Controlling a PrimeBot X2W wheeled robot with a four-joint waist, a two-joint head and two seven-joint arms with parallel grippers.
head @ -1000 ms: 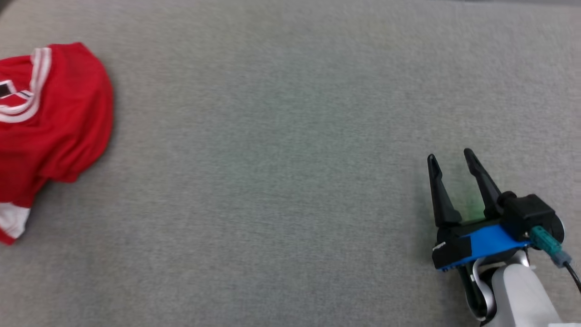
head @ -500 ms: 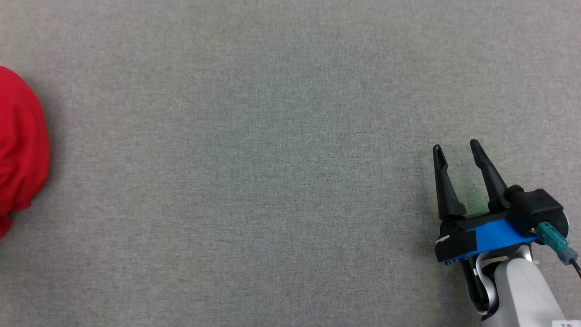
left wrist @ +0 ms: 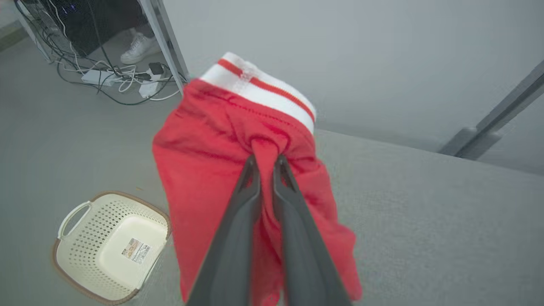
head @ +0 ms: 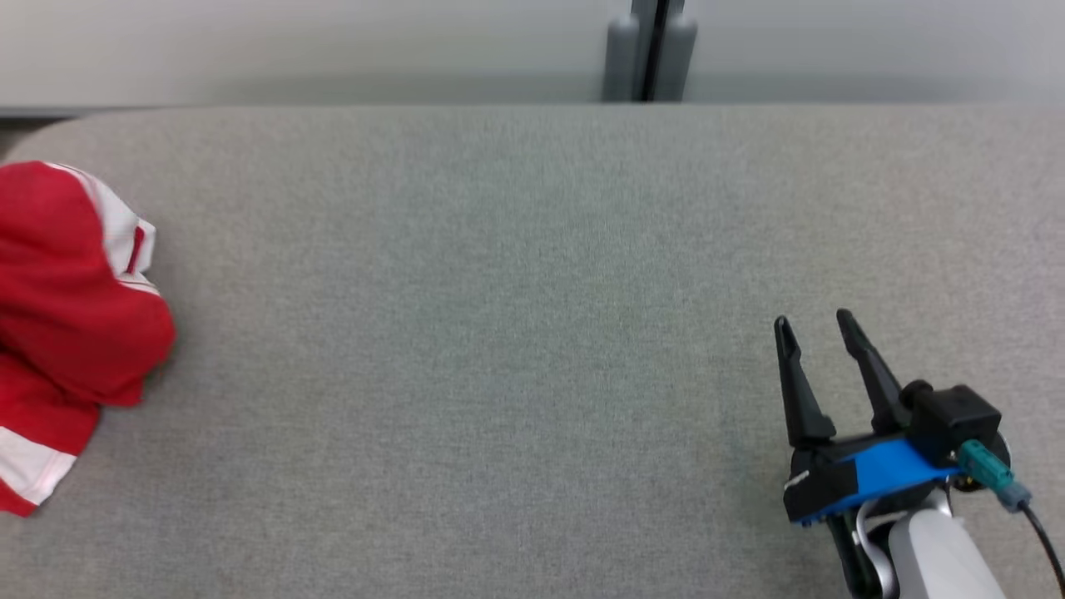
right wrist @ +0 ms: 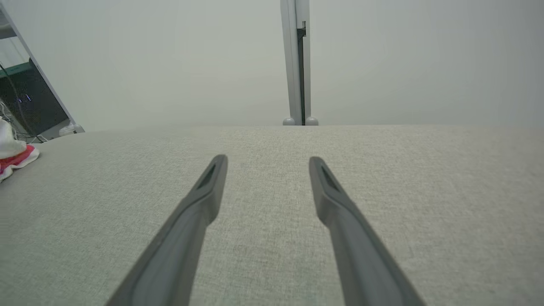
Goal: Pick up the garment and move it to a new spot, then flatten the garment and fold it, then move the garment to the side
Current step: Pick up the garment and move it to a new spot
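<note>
Grey fabric-covered surface (head: pixel 532 349) takes most of the head view, with a pale wall and a grey partition post (head: pixel 653 50) along the top. Red jersey with white trim (head: pixel 66 333) is bunched at the left edge of the frame, mid-height; in the left wrist view it hangs in the centre (left wrist: pixel 204 170), white-and-red hem band up top. Whether its lower end touches the surface is unclear. Cream perforated basket (left wrist: pixel 80 238) sits on the floor, lower left of that view, beside the jersey. Right gripper (head: pixel 813 320) is in the lower right of the head view, fingers spread wide with nothing between them, apart from the jersey and low over bare fabric. Left gripper (left wrist: pixel 264 160) is clamped on a pinch of red jersey fabric, fingers nearly together. Cables and power strips (left wrist: pixel 123 80) are upper left, with a white shoe (left wrist: pixel 138 49) behind them.
</note>
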